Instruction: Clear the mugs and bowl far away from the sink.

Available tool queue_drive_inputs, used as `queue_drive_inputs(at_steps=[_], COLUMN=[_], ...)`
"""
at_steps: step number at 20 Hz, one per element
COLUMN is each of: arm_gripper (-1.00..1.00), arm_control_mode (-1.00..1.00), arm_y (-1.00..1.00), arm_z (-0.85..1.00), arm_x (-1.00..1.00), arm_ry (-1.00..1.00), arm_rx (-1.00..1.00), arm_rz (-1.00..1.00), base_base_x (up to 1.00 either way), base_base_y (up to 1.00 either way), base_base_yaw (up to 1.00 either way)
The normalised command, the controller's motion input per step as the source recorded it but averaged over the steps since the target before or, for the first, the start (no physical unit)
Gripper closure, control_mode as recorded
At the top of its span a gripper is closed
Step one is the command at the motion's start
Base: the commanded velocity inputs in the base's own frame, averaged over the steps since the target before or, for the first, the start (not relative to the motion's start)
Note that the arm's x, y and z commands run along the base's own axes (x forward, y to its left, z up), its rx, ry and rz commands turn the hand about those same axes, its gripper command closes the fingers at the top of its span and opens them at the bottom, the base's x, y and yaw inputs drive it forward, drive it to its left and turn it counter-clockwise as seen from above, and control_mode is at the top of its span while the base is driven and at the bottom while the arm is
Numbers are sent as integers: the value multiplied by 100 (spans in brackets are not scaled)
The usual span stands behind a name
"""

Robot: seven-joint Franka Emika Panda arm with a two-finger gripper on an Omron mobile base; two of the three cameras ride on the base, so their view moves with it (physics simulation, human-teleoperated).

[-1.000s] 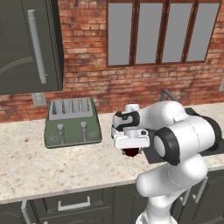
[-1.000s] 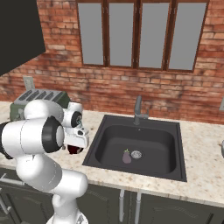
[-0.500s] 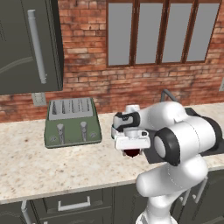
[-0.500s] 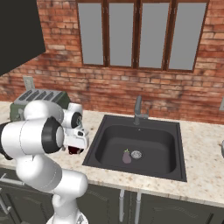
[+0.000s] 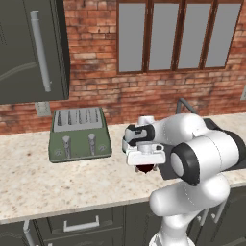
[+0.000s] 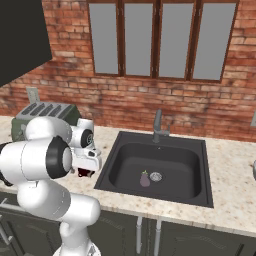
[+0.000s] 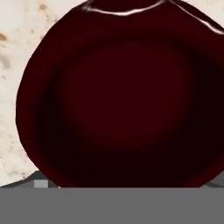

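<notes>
A red brick wall with a row of grey window panes runs behind a pale speckled stone counter (image 5: 29, 178); a dark cabinet hangs at the upper left, with dark drawers below the counter; a green toaster (image 5: 79, 134) sits at the far left of the counter, close to the wall; the dark sink (image 6: 157, 167) is set into the counter to the right, its grey tap (image 6: 158, 126) at the far edge, and a small purple eggplant (image 6: 145, 179) lies in the basin near the drain; the white arm bends low over the counter between toaster and sink, just left of the basin's edge; the gripper (image 5: 145, 166) points down over the dark maroon mug (image 5: 145, 168), which stands upright on the counter right beneath the hand; from the hand's own camera, the mug's dark red hollow (image 7: 127, 96) sits very close below, with speckled stone around its left rim; the claw is spread wide, its fingers down around the mug, and I cannot tell whether they touch it.
</notes>
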Motion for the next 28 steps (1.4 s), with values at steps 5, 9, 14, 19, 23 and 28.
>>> queue_drive_inputs(at_steps=[5,9,14,19,23,28], arm_gripper=[100,100,100,100,100,100], arm_control_mode=[-100,-100,-100,-100,-100,-100], arm_y=[0,0,0,2,34,46], arm_z=[-5,-3,-5,-2,-4,-14], arm_x=[8,0,0,-8,-17,-22], arm_ry=[1,0,0,0,0,0], arm_rx=[0,0,0,0,-5,-9], arm_rz=[0,0,0,0,5,12], base_base_x=[0,0,0,0,0,0], base_base_y=[0,0,0,0,0,0], base_base_yaw=[0,0,0,0,0,0])
